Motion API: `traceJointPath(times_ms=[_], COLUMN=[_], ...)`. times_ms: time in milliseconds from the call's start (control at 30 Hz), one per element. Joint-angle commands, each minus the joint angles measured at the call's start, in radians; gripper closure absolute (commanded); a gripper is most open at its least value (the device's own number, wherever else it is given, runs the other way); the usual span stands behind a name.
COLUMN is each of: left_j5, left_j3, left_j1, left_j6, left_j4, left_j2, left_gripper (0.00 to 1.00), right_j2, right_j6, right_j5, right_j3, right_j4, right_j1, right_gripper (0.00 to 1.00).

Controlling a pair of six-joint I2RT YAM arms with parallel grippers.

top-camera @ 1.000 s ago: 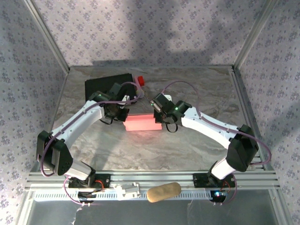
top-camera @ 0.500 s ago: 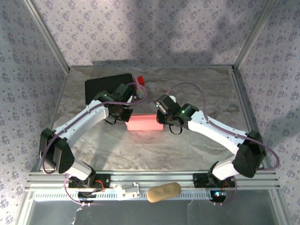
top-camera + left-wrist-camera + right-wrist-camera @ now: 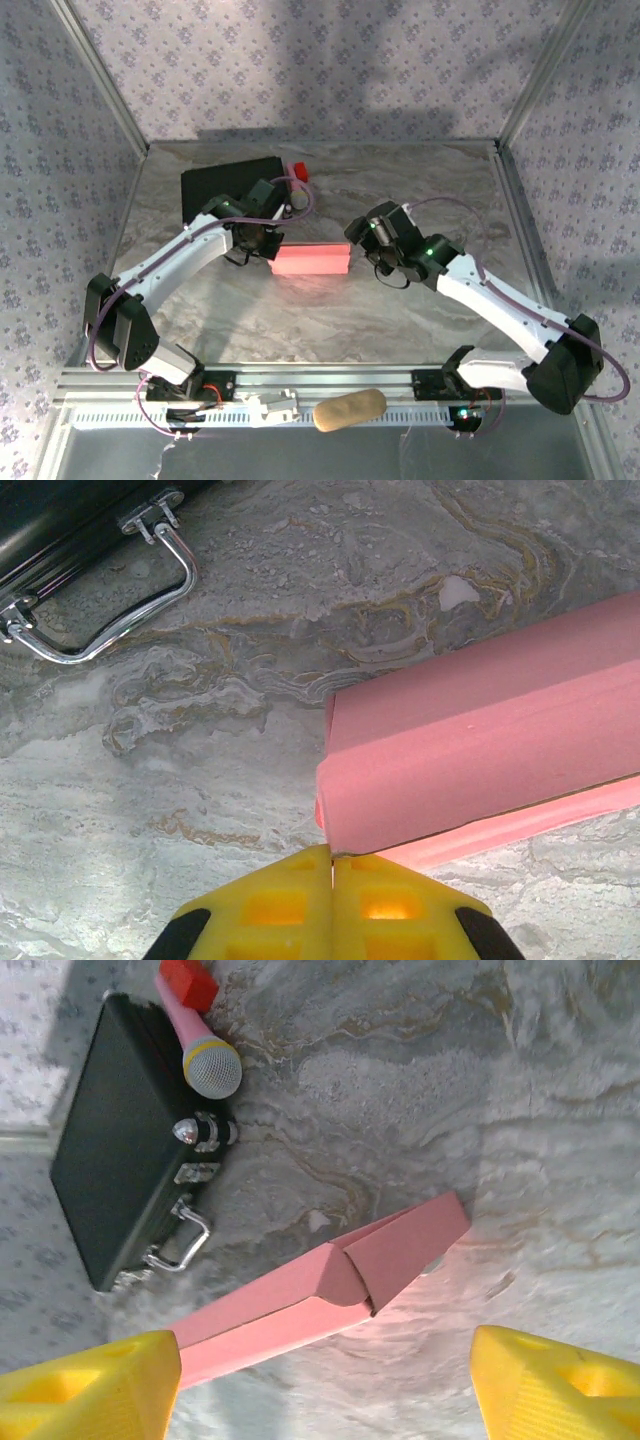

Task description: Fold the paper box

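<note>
The paper box (image 3: 310,260) lies flat near the middle of the tabletop (image 3: 430,180), and in the overhead view its long axis runs left to right, between my two arms. It is already a long, low sleeve. In my right wrist view its right-hand end (image 3: 400,1245) looks unclosed to me, with a triangular tuck showing and a flap jutting out along the axis. The left hand (image 3: 270,243) sits at the box's left end. In the left wrist view its yellow fingers (image 3: 285,900) are closed pad against pad, right at the box's near corner (image 3: 330,845). I cannot tell whether a thin edge of cardboard is pinched between them. The right hand (image 3: 358,240) is just off the box's right end and clear of it, with its jaws spread wide. The loose end lies ahead of the gap between them, so the box points its unfinished end at that hand. I judge that the right arm is the one placed to work that end, moving in along the box's length, while the left steadies the far end against sliding. Beyond the box, toward the back left, is a black case (image 3: 120,1160) with a metal handle. A pink toy microphone (image 3: 205,1055) and a red block (image 3: 187,980) lie just beside the case, all well apart from the right hand.
</note>
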Motion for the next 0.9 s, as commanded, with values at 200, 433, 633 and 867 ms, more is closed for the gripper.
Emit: traceJointPath(times_ms=[200,433,633,867], left_j5=[-0.011,-0.012,-0.011,0.006], left_j3=[0.029,0.035,0.043,0.054], left_j1=[-0.015,-0.018,-0.022,-0.022], left_j6=[-0.018,-0.019,-0.019,-0.021], left_j4=[-0.020,-0.019,-0.024,-0.028], left_j2=[0.011,0.023,0.024,0.018], left_gripper=[1.00,1.00,1.00,1.00], right_j2=[0.111,0.221,0.307,0.336], right_j6=[0.512,0.611,0.634,0.631], right_j5=[-0.111,-0.218,-0.279,-0.267], right_j3=[0.067,0.111,0.106,0.105], right_j4=[-0.066,-0.088,-0.026,-0.020], right_j1=[-0.025,-0.039,-0.056,-0.067], right_gripper=[0.21,0.19,0.26,0.43])
